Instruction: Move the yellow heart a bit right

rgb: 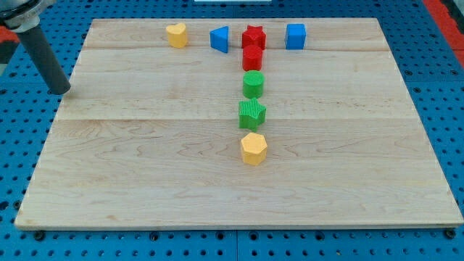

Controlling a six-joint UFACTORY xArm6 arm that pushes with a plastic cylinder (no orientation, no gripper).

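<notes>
The yellow heart [176, 34] lies near the board's top edge, left of centre. My tip [62, 92] is at the view's left, just off the board's left edge, far left of and below the heart. A blue triangular block [220, 38] lies right of the heart. A red star [254, 35] and a blue cube [295, 35] follow to the right along the top.
A column runs down the board's middle: a red cylinder [251, 58], a green cylinder [253, 84], a green star [251, 113] and a yellow hexagon [254, 148]. The wooden board [145, 167] rests on a blue pegboard table.
</notes>
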